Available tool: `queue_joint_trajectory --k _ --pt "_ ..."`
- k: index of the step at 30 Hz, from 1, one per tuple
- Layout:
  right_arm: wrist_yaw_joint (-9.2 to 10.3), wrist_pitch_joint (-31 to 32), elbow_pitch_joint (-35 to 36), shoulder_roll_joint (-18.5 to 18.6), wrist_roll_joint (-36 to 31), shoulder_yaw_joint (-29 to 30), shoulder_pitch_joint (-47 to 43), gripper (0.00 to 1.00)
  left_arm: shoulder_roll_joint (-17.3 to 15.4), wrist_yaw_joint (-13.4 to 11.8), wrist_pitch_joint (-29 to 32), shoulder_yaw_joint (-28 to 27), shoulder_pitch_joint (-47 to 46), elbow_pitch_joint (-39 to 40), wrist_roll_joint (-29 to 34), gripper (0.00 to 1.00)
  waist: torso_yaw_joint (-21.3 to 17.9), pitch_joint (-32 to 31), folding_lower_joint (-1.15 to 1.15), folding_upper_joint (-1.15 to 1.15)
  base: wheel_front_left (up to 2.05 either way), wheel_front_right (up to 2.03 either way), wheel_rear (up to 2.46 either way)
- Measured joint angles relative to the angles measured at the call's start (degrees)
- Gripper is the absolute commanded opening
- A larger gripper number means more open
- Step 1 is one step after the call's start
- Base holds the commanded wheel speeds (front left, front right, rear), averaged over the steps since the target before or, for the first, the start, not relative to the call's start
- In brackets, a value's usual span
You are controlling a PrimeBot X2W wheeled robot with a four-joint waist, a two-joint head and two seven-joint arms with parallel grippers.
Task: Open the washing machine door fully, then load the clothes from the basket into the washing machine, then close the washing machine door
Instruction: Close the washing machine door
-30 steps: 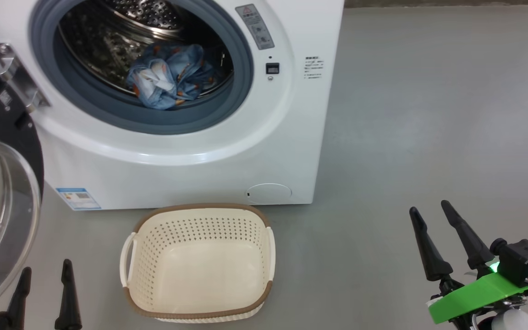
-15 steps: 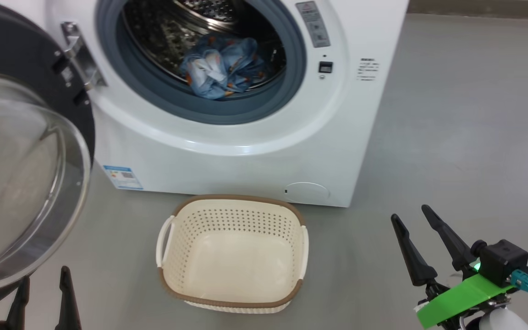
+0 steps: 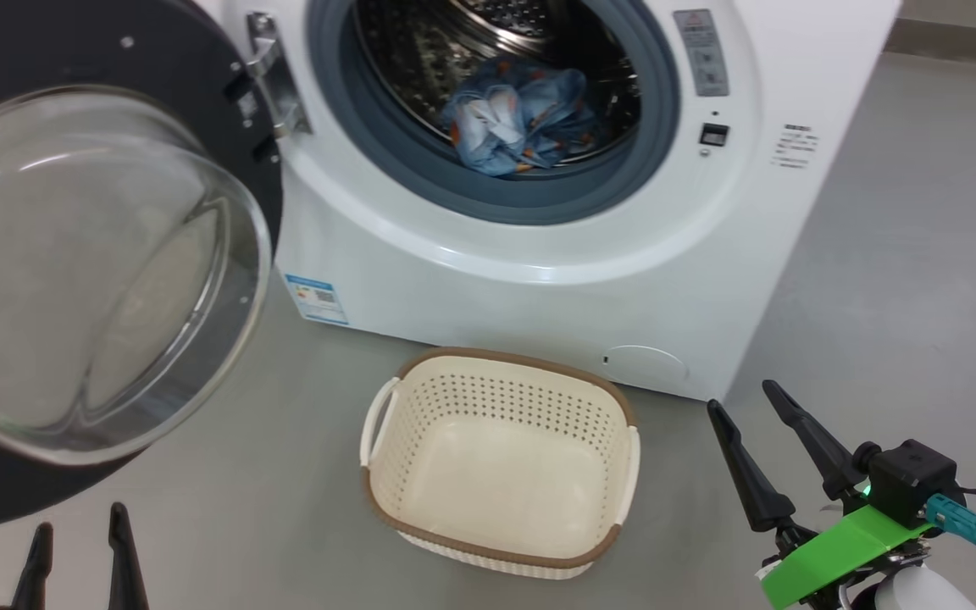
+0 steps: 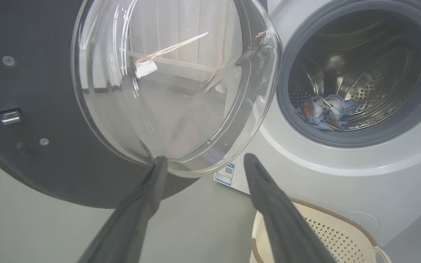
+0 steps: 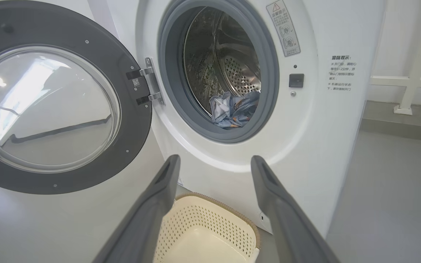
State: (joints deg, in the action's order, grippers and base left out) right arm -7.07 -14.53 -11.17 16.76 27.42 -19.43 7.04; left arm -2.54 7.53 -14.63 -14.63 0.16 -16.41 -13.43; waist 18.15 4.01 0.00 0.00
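Light blue bear-print clothes point(image 3: 522, 119) lay inside the big white washing machine point(image 3: 539, 288), the cream perforated basket point(image 3: 505, 360) empty, and the machine's round black-ringed glass door point(image 3: 98, 263) hung open leftward, just ahead of my wide-open empty left hand point(image 3: 80, 542), far from my wide-open right hand point(image 3: 740, 396).

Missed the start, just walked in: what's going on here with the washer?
A two-armed robot is doing a laundry load. The washing machine door stands swung wide open, the clothes lie bundled in the drum of the washing machine, and the basket sits empty on the floor in front. The left hand and right hand are open, holding nothing. Closing the door is not yet done.
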Motion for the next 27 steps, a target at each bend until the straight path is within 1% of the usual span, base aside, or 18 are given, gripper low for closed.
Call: queue_joint_trajectory --k 6,7,23,27 --pt "0.00 0.0 -0.3 0.5 0.4 -0.8 0.9 1.00 0.2 0.0 0.0 -0.2 0.2 0.0 0.2 1.00 3.3 -0.1 0.00 0.00 0.00 0.00 0.00" --pt "0.00 0.0 -0.3 0.5 0.4 -0.8 0.9 1.00 0.2 0.0 0.0 -0.2 0.2 0.0 0.2 1.00 3.3 -0.1 0.00 0.00 0.00 0.00 0.00" --pt "0.00 0.0 -0.8 0.7 0.9 -2.4 0.9 1.00 0.4 0.0 0.0 -0.3 1.4 0.2 0.5 1.00 10.6 -0.9 0.00 0.00 0.00 0.00 0.00" --pt "0.00 0.0 -0.9 0.7 0.9 -2.9 0.9 1.00 0.4 -0.5 0.0 -0.6 1.6 0.4 1.1 1.00 11.8 -1.1 0.00 0.00 0.00 0.00 0.00"
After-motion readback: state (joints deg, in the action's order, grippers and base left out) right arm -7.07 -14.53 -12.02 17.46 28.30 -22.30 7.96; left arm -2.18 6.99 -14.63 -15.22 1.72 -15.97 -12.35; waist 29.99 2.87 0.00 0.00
